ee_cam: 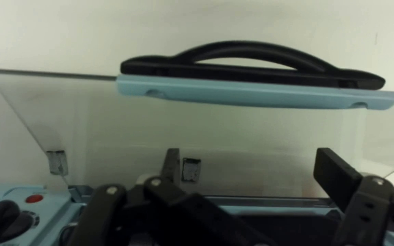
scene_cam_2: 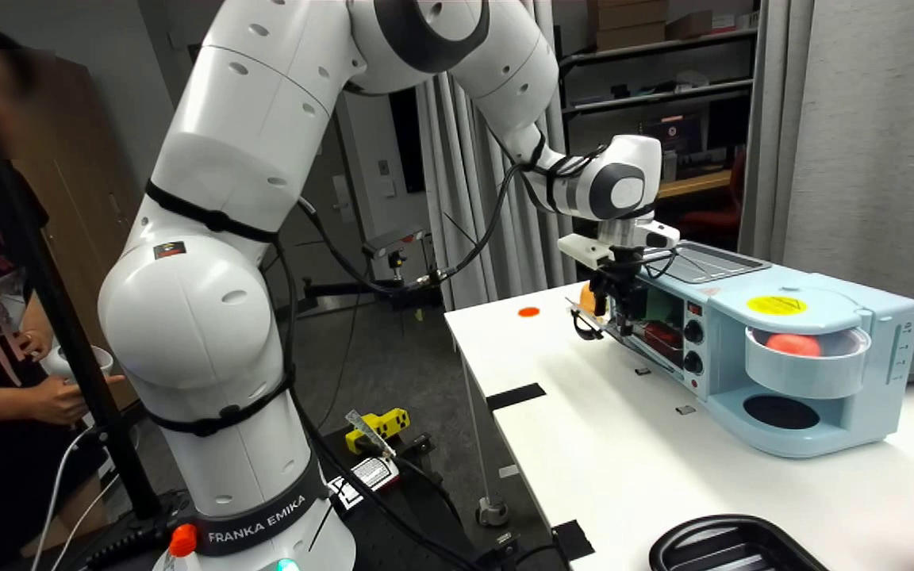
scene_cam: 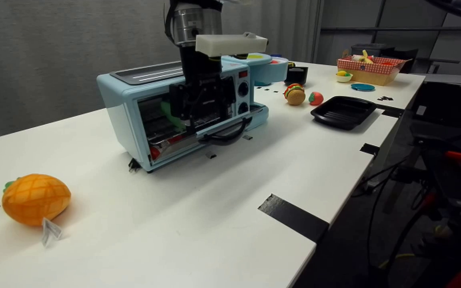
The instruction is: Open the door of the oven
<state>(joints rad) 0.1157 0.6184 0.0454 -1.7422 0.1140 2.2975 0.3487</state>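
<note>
The light blue oven stands on the white table; it also shows in an exterior view. Its glass door is hinged down and tilted outward, with the oven's inside showing. In the wrist view the door's light blue strip and black handle lie ahead of the fingers. My gripper is open with nothing between its fingers. In both exterior views the gripper points down at the oven's front, between the opening and the door's handle edge. Whether a finger touches the glass, I cannot tell.
An orange toy pineapple lies beside the oven. A black tray, a toy burger and a toy strawberry lie past the oven's knob side. A basket stands farther back. A person stands behind the arm in an exterior view.
</note>
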